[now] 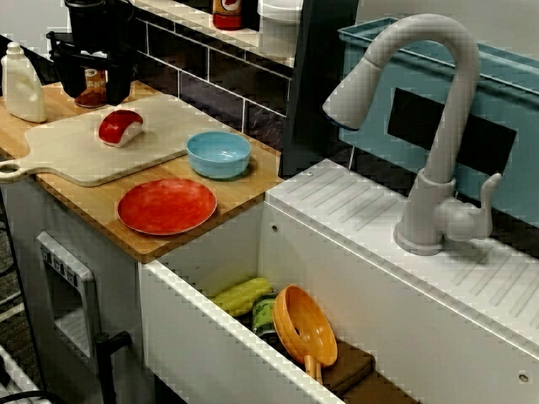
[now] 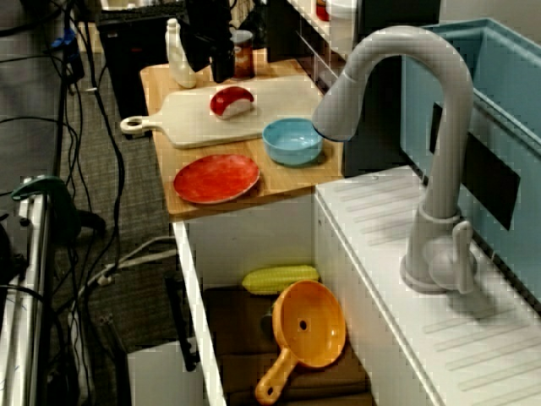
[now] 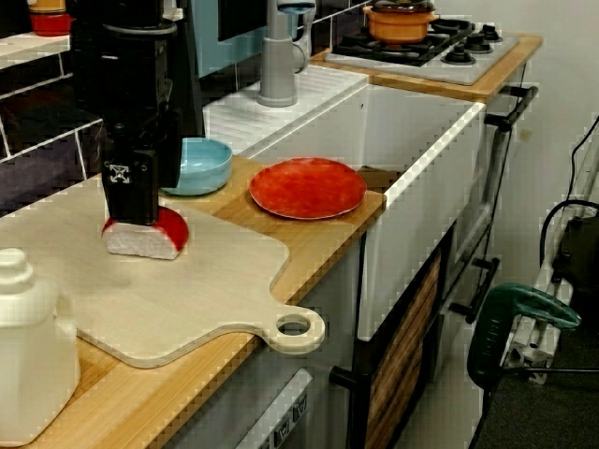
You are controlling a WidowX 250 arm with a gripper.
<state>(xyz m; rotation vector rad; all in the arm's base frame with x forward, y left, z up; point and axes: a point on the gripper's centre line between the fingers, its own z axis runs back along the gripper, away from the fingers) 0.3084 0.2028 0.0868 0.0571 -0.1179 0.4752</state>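
Seen from the front, the red plate (image 1: 166,205) lies on the worktop just before the board (image 1: 76,156). The blue bowl (image 1: 218,154) sits just beside the board's end, away from its handle. The sushi (image 1: 120,126) lies on the board, toward its back. The gripper (image 1: 94,84) hangs over the board's back edge, jaws apart, holding nothing. Behind the board stand a jar (image 1: 88,98) and a bottle (image 1: 23,84).
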